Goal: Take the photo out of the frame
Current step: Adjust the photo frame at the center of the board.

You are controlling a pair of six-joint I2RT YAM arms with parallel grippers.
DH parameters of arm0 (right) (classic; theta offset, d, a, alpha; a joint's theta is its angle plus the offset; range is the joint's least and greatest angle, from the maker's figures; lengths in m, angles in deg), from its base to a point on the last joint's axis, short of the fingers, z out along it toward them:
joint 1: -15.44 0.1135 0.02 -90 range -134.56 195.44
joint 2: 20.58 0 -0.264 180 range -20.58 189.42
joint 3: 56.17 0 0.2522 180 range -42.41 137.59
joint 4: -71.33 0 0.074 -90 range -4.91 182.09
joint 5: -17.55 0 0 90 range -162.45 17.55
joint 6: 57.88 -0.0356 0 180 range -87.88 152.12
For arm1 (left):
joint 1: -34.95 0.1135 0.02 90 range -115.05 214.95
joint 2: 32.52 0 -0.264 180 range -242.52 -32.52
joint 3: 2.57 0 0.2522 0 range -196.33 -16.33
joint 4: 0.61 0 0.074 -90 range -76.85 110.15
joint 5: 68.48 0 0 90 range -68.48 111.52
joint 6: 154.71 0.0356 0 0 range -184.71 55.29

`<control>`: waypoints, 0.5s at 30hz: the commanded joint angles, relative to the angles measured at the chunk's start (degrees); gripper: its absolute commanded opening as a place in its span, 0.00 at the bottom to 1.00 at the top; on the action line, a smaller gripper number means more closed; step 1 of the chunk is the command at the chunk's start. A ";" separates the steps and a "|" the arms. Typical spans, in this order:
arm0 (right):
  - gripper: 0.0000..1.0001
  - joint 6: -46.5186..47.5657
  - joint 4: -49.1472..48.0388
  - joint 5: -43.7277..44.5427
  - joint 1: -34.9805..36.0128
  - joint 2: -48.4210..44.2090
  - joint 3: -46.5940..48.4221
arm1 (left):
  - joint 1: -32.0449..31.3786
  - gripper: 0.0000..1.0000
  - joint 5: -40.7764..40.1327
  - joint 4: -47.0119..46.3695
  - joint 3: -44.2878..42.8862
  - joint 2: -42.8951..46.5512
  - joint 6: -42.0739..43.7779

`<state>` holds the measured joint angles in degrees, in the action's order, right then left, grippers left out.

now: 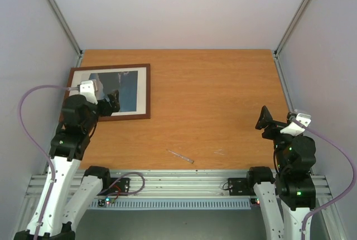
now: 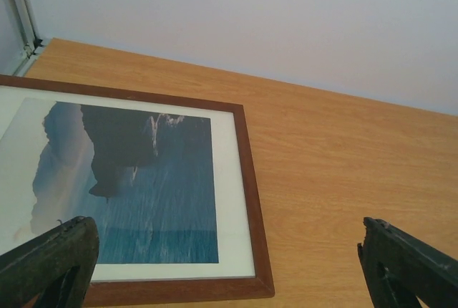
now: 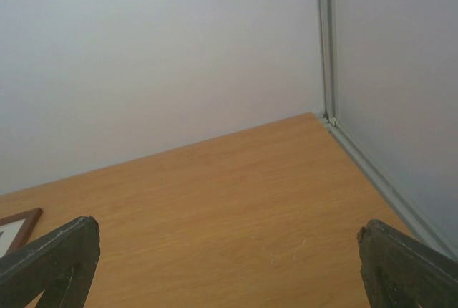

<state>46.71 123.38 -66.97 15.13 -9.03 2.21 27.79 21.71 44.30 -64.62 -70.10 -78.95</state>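
Observation:
The frame (image 1: 148, 89) lies flat and face up at the table's back left, thin reddish-brown wood. Inside it, behind a white mat, is the photo (image 1: 125, 89) of blue sea and dark cliffs. The left wrist view shows the frame's near right corner (image 2: 250, 179) and the photo (image 2: 143, 200). My left gripper (image 1: 111, 103) hovers over the frame's near edge, jaws wide open and empty (image 2: 229, 272). My right gripper (image 1: 265, 121) is raised at the right side, open and empty (image 3: 229, 272), far from the frame. A corner of the frame shows at the left of the right wrist view (image 3: 18, 225).
A thin clear stick-like object (image 1: 180, 156) lies on the wooden table near the front middle. White walls with metal corner posts (image 1: 290, 25) close in the table at the back and sides. A metal rail (image 1: 184, 181) runs along the near edge.

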 commanded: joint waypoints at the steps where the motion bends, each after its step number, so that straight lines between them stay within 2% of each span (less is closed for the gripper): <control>1: 0.98 0.18 1.09 2.06 0.32 -0.74 -0.06 | 0.48 0.99 2.22 0.63 -2.22 -1.83 0.53; 9: 0.98 0.01 1.19 2.37 0.32 -0.50 -0.10 | 0.57 0.99 6.39 0.98 -3.56 -5.89 -0.66; 15: 0.98 -0.17 1.22 2.08 0.32 -0.51 -0.07 | 0.57 0.99 7.66 4.14 -7.32 -14.57 -4.10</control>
<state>46.63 124.51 -65.57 15.15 -9.07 2.21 28.12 27.15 46.60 -68.36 -79.61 -80.17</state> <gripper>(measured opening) 0.985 0.994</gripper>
